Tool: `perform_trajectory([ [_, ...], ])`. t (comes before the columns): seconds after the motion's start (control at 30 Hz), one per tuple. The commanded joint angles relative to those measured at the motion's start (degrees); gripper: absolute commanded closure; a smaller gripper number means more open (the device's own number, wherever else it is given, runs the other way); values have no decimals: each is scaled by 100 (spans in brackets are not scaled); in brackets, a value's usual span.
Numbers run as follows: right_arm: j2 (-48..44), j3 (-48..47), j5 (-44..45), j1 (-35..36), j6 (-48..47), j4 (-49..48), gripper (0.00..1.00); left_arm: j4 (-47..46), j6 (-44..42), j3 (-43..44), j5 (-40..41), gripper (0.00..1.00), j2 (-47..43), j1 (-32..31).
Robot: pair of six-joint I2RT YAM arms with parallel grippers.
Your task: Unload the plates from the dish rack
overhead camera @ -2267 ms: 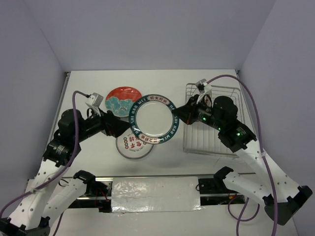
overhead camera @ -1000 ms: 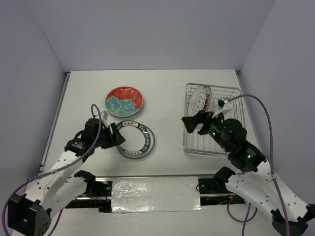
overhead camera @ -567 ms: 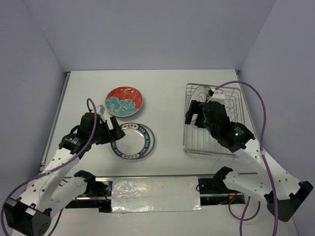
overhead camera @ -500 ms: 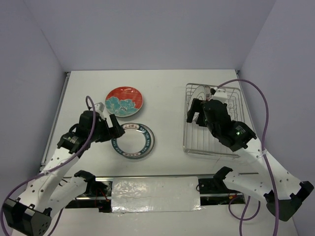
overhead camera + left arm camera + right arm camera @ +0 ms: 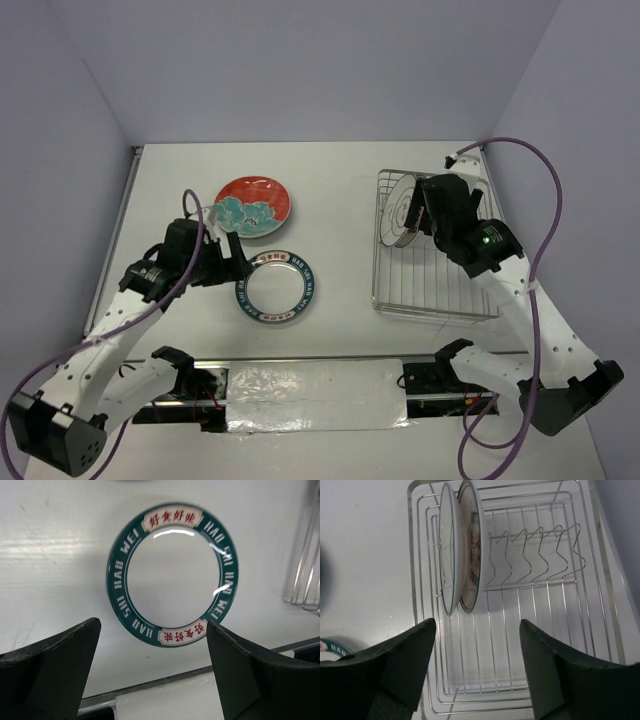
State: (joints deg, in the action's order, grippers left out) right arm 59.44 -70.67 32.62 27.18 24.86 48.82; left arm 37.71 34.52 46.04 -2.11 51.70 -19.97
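Note:
A white plate with a teal lettered rim [image 5: 277,285] [image 5: 172,575] lies flat on the table. My left gripper [image 5: 234,264] [image 5: 152,625] hovers open just left of it, nothing between its fingers [image 5: 60,665]. A red plate with teal flowers [image 5: 253,207] lies behind it. Two plates [image 5: 402,210] stand on edge at the far left of the wire dish rack [image 5: 440,280] [image 5: 600,580]: one teal-rimmed [image 5: 449,555], one with a dark rim and red marks [image 5: 470,550]. My right gripper [image 5: 428,212] [image 5: 477,622] hangs open above the rack, beside them and touching neither.
The rack's tines [image 5: 535,555] run right of the standing plates. The rack's corner [image 5: 305,565] shows at the right of the left wrist view. A metal strip [image 5: 310,358] lines the table's near edge. Walls close in on both sides.
My left gripper has drawn back from the teal-rimmed plate, which now lies free. My right arm swung from the rack's front left to above its back, and its jaws have opened wide.

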Motion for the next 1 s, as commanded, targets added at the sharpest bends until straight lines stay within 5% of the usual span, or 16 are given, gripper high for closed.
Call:
perform_trajectory([
  [0.0, -11, -184, -176, -414, -517, -388, 29, 113, -454, 563, 561, 1, -520, 2],
  [0.1, 67, -157, -265, -704, -859, -741, 52, 122, -421, 503, 1308, 0, -898, 2],
  [0.77, 2070, -201, -916, -1461, -1159, -1691, 61, -229, -517, 247, 800, 1, -1110, -7],
  [0.97, 2247, -175, -601, -1470, -1159, -1753, 78, -229, -517, 247, 817, 1, -1092, -7],
])
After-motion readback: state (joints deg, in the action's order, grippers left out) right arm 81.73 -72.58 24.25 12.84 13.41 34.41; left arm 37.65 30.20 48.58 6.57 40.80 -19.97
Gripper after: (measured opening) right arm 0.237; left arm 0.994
